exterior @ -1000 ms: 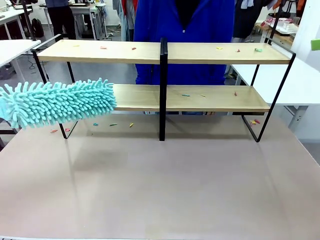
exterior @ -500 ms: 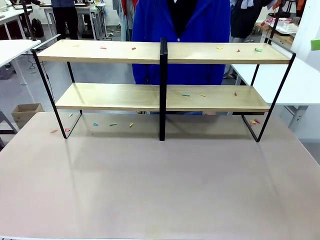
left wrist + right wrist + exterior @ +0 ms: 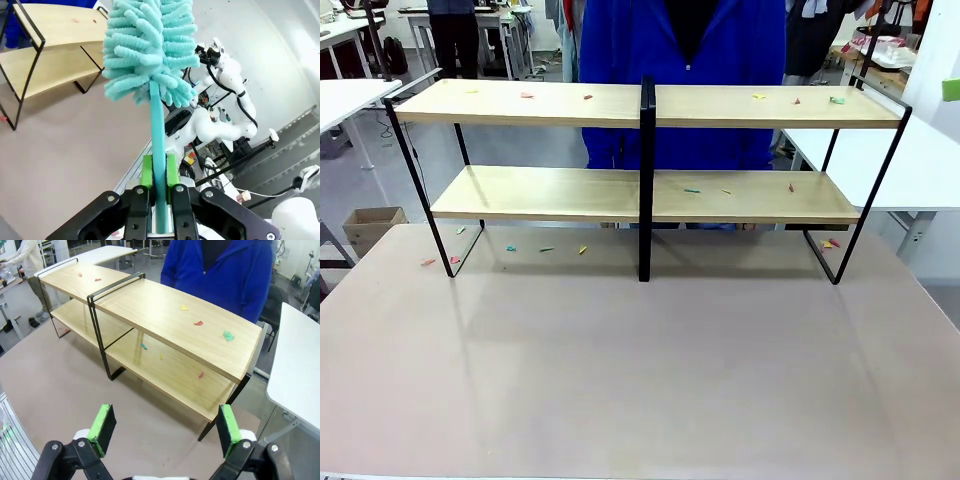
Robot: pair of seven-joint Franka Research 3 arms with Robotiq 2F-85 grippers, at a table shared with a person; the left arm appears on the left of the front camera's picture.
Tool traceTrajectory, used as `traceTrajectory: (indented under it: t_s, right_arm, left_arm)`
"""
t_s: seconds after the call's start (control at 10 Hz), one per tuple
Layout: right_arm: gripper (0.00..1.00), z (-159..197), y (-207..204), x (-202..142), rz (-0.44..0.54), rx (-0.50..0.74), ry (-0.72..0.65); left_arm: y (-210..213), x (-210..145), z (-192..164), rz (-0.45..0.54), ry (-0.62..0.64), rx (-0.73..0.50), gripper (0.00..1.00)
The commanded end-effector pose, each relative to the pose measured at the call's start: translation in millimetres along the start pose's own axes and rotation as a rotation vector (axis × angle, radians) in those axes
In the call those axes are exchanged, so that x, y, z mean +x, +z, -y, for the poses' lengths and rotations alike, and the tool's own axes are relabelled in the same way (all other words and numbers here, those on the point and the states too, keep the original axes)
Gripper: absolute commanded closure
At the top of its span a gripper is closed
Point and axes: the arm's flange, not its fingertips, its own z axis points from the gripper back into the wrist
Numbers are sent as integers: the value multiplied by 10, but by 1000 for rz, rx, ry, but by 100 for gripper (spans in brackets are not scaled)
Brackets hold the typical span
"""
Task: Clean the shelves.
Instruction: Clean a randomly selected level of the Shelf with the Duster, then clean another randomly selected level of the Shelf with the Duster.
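Facing shelves (image 3: 175,315), right gripper (image 3: 165,427) spread wide; left gripper (image 3: 159,170) clamps teal duster (image 3: 150,45) handle.

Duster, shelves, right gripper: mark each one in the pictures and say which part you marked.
duster (image 3: 150,45), left wrist view, on its fluffy turquoise head.
shelves (image 3: 560,108), front view, on bare wood of the top board, left of the centre post.
right gripper (image 3: 165,422), right wrist view, midway between its two open green-padded fingertips.

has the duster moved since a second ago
Yes. The duster pulled back left, off the shelves' lower board, whose left end now lies bare; the left gripper holds its handle clear of the frame.
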Motion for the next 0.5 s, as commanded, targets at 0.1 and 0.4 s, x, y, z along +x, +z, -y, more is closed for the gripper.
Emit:
traceTrajectory:
  t_s: [0.1, 0.4]
  right_arm:
    - [0, 5, 5, 4, 0, -1, 0]
    - [0, 5, 5, 4, 0, -1, 0]
  left_arm:
    - [-6, 1, 33, -10, -35, 6, 88]
    - [-6, 1, 33, -10, -35, 6, 88]
